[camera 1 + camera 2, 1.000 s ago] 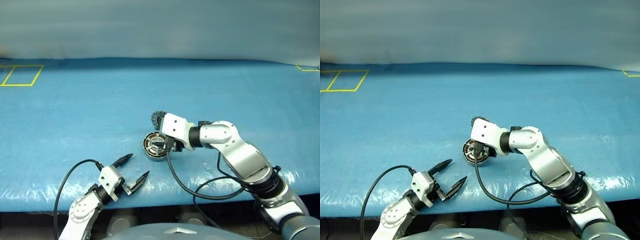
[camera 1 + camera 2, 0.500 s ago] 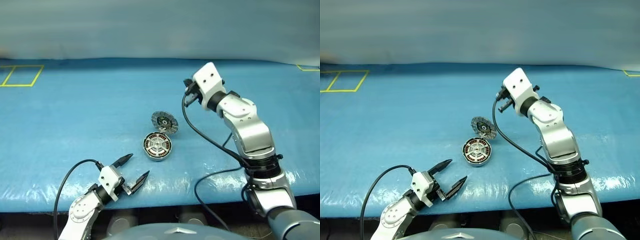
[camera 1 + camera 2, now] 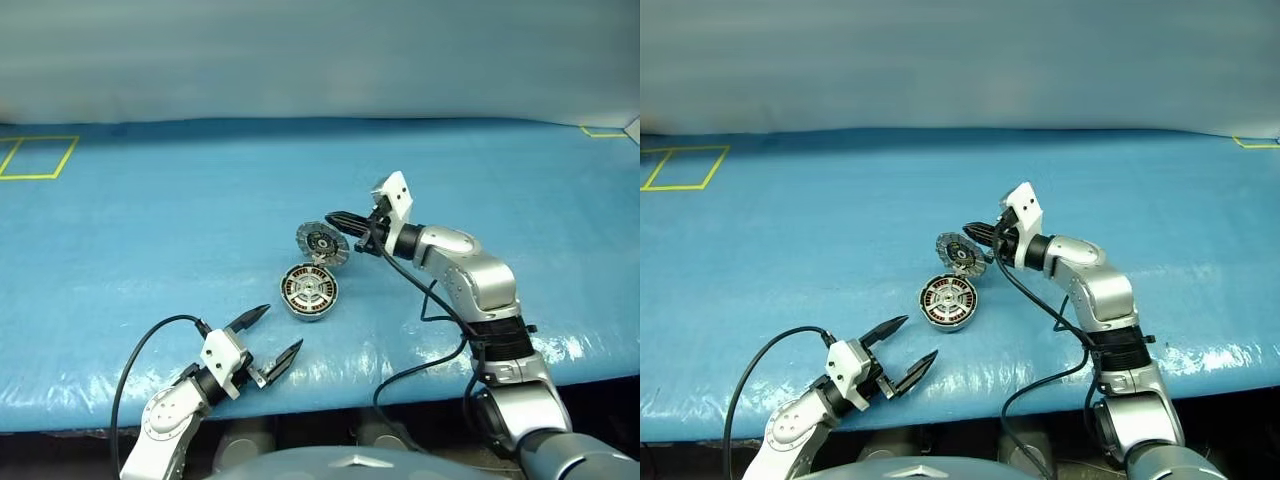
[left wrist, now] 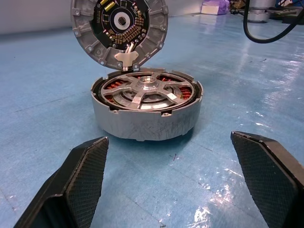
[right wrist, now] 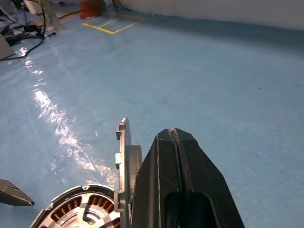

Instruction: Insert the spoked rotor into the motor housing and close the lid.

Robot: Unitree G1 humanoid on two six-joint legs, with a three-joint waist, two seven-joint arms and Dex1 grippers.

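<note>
We see one motor housing (image 3: pixel 309 291) sitting on the blue table cover (image 3: pixel 150 230), with one spoked rotor (image 4: pixel 147 92) already seated inside it, copper windings visible around its rim. One lid (image 3: pixel 322 242) stands open, near upright on its hinge, dark patterned face toward the housing. Right gripper (image 3: pixel 336 219) has its fingers pressed together, nothing held, tips just beside the lid's plain outer side (contact we can't confirm). Left gripper (image 3: pixel 268 338) sits near the table's front edge, fingers spread wide and empty, well short of the housing. Nothing lies between it and the housing. Two yellow tape marks: an outlined box (image 3: pixel 35 158) far left, a corner (image 3: pixel 603 132) far right.
</note>
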